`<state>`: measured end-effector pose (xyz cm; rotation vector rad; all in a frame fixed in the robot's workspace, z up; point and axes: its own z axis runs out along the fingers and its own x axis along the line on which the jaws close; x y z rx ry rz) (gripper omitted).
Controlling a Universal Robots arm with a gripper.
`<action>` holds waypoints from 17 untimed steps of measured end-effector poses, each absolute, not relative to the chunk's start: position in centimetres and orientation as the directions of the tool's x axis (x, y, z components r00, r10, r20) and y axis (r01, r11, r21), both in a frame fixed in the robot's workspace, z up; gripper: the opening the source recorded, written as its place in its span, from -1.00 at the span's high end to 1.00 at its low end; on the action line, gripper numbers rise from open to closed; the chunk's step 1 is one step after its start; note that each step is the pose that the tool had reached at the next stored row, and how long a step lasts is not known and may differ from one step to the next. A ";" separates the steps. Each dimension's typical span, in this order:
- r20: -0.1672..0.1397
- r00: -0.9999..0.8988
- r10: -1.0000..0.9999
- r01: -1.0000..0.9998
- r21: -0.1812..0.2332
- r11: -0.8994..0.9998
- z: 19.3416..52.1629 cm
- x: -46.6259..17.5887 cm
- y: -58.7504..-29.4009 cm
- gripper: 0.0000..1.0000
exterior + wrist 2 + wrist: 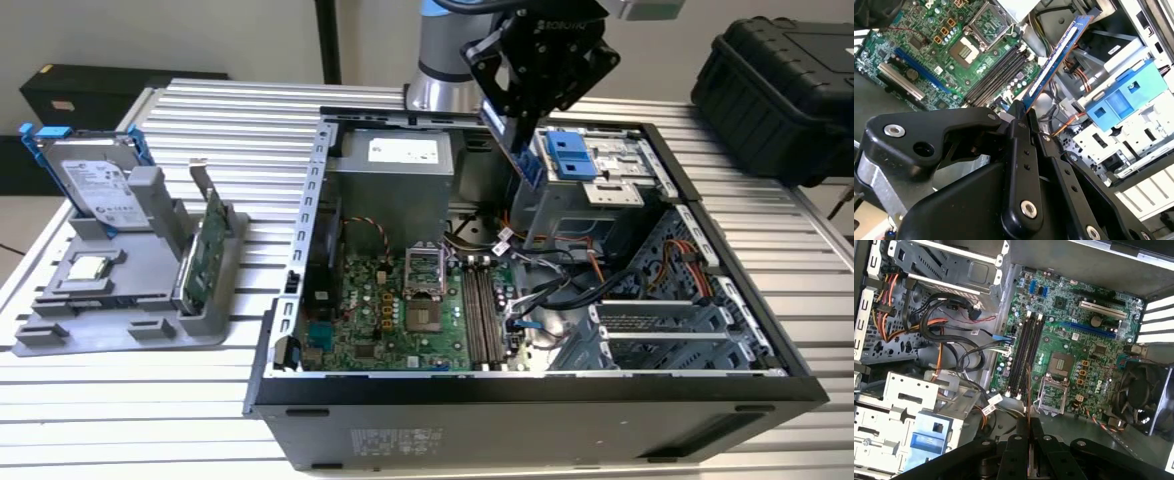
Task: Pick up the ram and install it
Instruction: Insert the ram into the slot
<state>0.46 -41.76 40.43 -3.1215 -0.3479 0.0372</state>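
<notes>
Black hand (1023, 111) pinches the ram (1054, 61) — its gripped end hidden.

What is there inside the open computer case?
A green motherboard with black memory slots, a fan, bundled cables and a metal drive cage. The cables hide whatever lies under them. The hand holds the ram above.

Your bench is a ribbed silver metal table (120, 400), slats running across it, evenly lit. Behind it you've got a plain pale wall (200, 35), with a black hard case (781, 85) at the exterior view's right and a dark boxy cabinet (80, 95) at its left.
</notes>
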 end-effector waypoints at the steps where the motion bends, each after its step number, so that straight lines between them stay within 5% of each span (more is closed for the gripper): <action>1: -0.023 0.977 0.213 0.212 -0.003 -0.977 40.4 0.5 -41.8 1.00; 17: -0.024 0.993 0.117 0.117 -0.003 -0.993 40.4 0.5 -41.8 1.00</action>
